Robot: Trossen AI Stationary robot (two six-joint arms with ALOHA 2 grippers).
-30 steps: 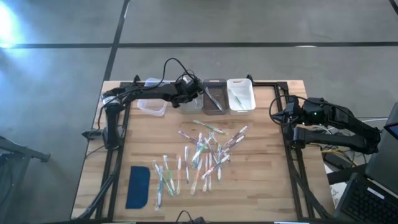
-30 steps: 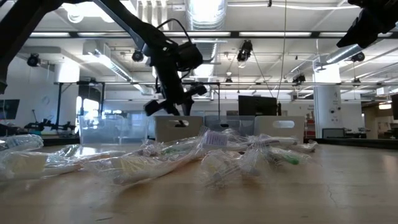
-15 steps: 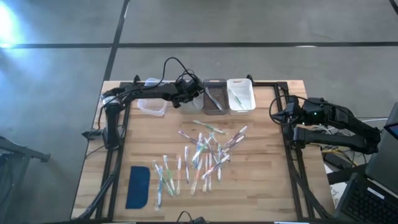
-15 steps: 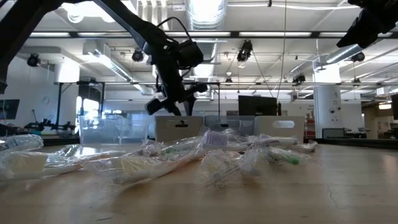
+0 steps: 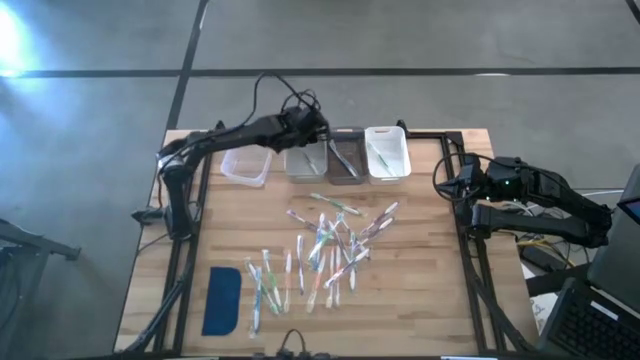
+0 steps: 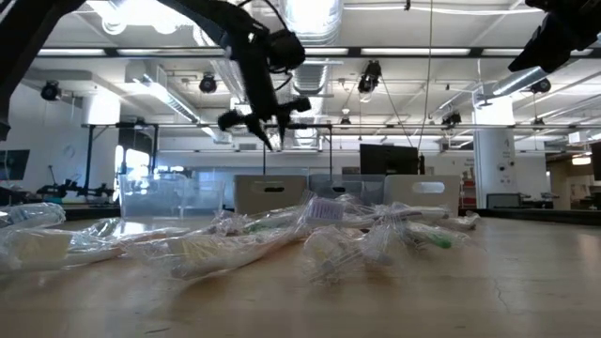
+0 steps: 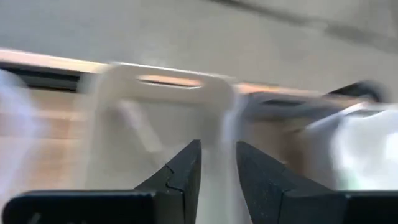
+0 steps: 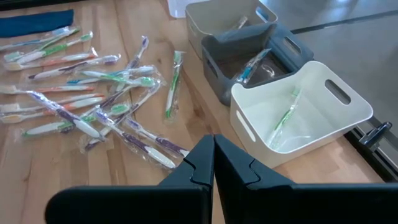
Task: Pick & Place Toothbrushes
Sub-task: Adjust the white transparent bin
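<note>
On the far left of the table (image 5: 420, 310) lies a dark-blue pad (image 5: 222, 300). Right of it the toothbrushes (image 5: 325, 245) lie scattered mid-table: thin pale sticks in clear wrappers, with pink, green and purple accents, long axes pointing every way, many crossing. Above the beige bin (image 5: 305, 160) in the far row hangs the left gripper (image 5: 312, 128), fingers slightly parted around nothing visible. The grey bin (image 5: 345, 158) and white bin (image 5: 386, 154) each hold a toothbrush lying lengthwise. The right gripper (image 5: 447, 186) waits clenched inside the table's right edge.

Wooden table (image 5: 420, 300), matt grain; toothbrushes (image 5: 325, 245) in glossy clear plastic wrap; bins (image 8: 298, 112) smooth matt plastic.
</note>
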